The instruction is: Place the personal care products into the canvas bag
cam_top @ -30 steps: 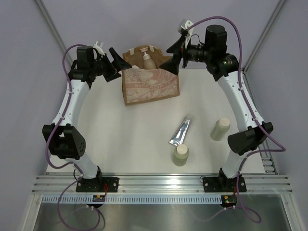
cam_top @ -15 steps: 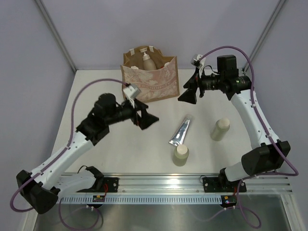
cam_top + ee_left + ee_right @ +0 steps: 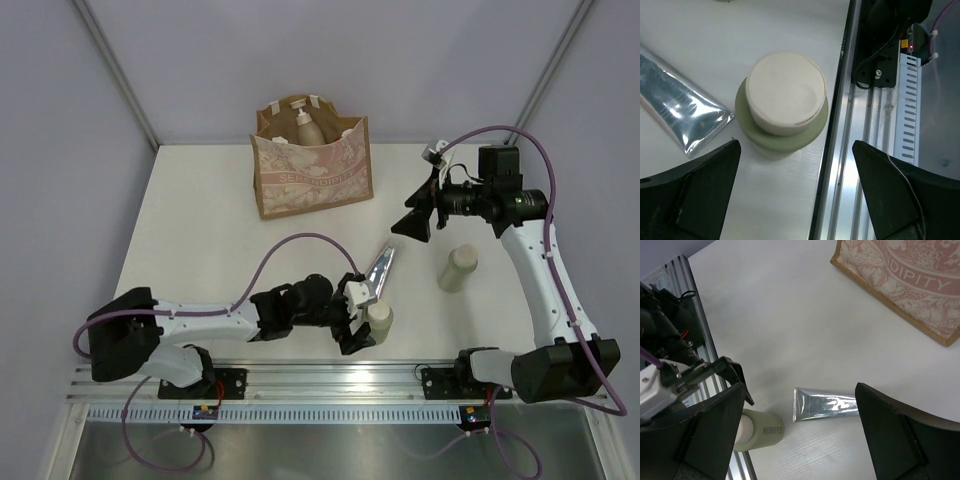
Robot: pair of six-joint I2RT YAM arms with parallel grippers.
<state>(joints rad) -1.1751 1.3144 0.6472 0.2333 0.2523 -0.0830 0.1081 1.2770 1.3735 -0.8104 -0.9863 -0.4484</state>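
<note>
The canvas bag [image 3: 310, 175] stands upright at the back of the table with one beige bottle [image 3: 305, 126] inside; its floral front also shows in the right wrist view [image 3: 910, 280]. The silver tube [image 3: 378, 272] lies mid-table. One beige bottle [image 3: 379, 322] stands near the front edge, another [image 3: 458, 268] to its right. My left gripper [image 3: 358, 316] is open and low beside the front bottle [image 3: 785, 100], which sits just ahead of its fingertips [image 3: 690, 200]. My right gripper [image 3: 415, 215] is open and empty in the air, above the tube [image 3: 827, 404] and the front bottle [image 3: 757, 430].
The aluminium rail [image 3: 330, 380] runs along the table's front edge, right beside the front bottle; it also shows in the left wrist view [image 3: 865, 150]. The tube's crimped end [image 3: 680, 117] lies close to the left of that bottle. Grey walls enclose the table.
My left arm has swung from beside the bag down to the front bottle. My right arm has drawn back from the bag to the right, over the tube.
</note>
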